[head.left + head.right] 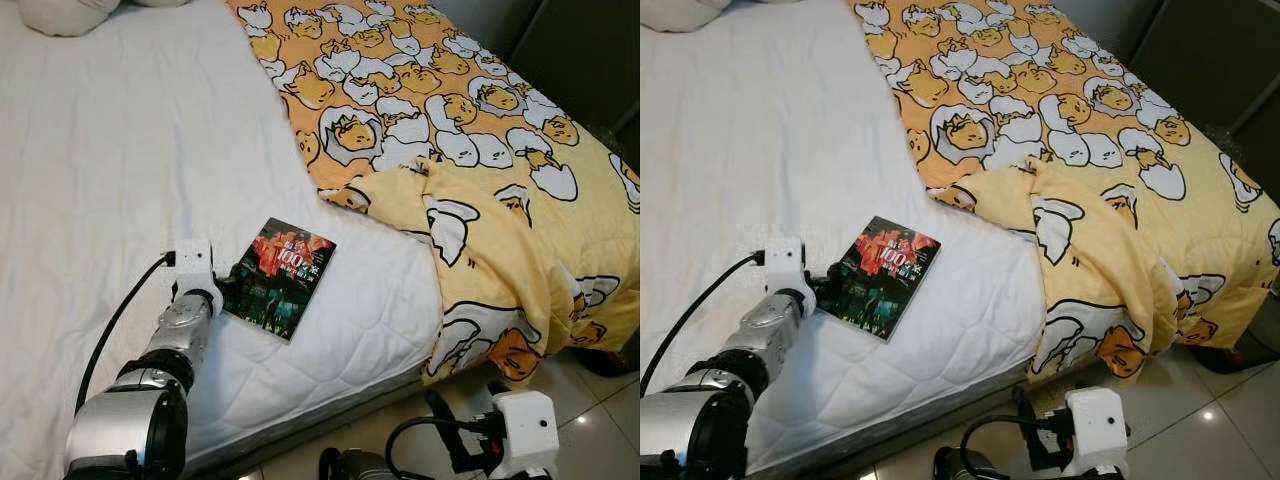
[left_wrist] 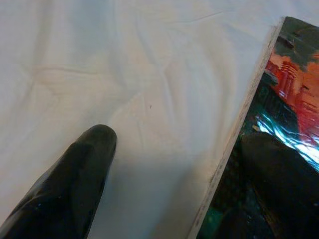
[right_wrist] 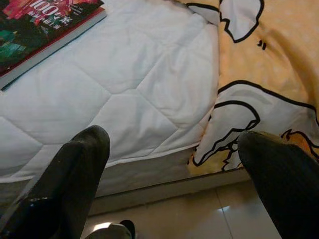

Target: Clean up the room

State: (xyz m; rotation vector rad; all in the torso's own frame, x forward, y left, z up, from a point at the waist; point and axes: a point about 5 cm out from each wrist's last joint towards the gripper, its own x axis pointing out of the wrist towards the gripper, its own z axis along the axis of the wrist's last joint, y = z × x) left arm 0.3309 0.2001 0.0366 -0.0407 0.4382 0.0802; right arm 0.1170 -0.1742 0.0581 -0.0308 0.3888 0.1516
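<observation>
Left gripper (image 1: 232,288) at the near-left edge of the book (image 1: 281,276), lower centre of the left eye frame, fingers spread: in the left wrist view one finger (image 2: 75,184) hovers above the white sheet just beside the page edge, the other is over the glossy cover. Not yet clamped on anything. Right gripper (image 3: 174,184) low at the lower right of the head views, off the foot of the mattress over the tiled floor (image 1: 600,420), fingers wide apart and holding nothing.

Lies flat on the white mattress (image 1: 110,170), near its front edge, just left of the yellow patterned duvet (image 1: 480,180) that hangs over the corner; touches neither the duvet nor the pillow (image 1: 60,12) at the upper left.

Looks like a thin paperback: probably light, somewhat flexible, with a slick cover likely to slide between smooth fingers. Soft bedding underneath should give way, so working the lower finger beneath the page edge seems feasible. Best hold judged to be across that near edge, deep enough to pinch the whole block of pages rather than only the cover, to stop sagging or fanning open when lifted.
</observation>
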